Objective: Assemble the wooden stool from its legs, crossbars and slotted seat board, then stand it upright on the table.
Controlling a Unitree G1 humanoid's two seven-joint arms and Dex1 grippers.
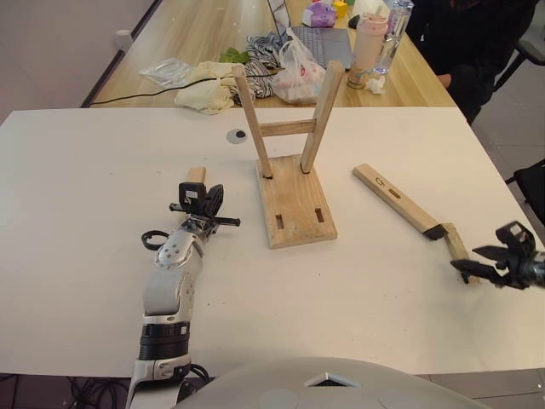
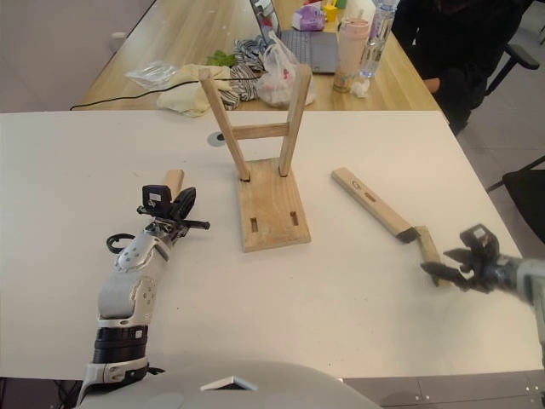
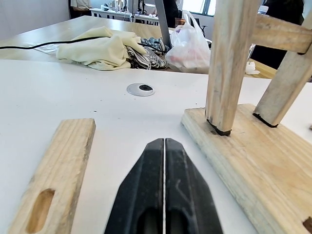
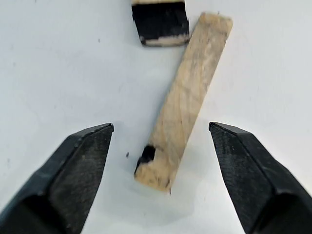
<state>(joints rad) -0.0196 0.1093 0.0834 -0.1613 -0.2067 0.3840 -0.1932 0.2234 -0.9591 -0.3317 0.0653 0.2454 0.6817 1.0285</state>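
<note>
Right of the seat board (image 1: 295, 204), the right gripper (image 4: 161, 127) is spread wide astride a short crossbar (image 4: 187, 97), fingers clear of the wood. A loose leg (image 1: 396, 198) lies between crossbar and board. Left of the board, the left gripper (image 3: 164, 146) is clenched empty just beside a slotted leg (image 3: 53, 170).

The left arm (image 1: 170, 290) stretches forward from the lower left. Its silver forearm lies low and nearly level, ending in a dark wrist. The left tool (image 1: 213, 201) points forward and a little to the right. Its two black fingers (image 3: 146, 195) are pressed flat together, with just a thin seam between them. The right arm (image 2: 521, 279) comes in from the far right edge. The right tool (image 1: 467, 261) points inward to the left and tips downward. Its two black fingers (image 4: 78, 165) are spread wide apart, tips angled toward each other.
</note>
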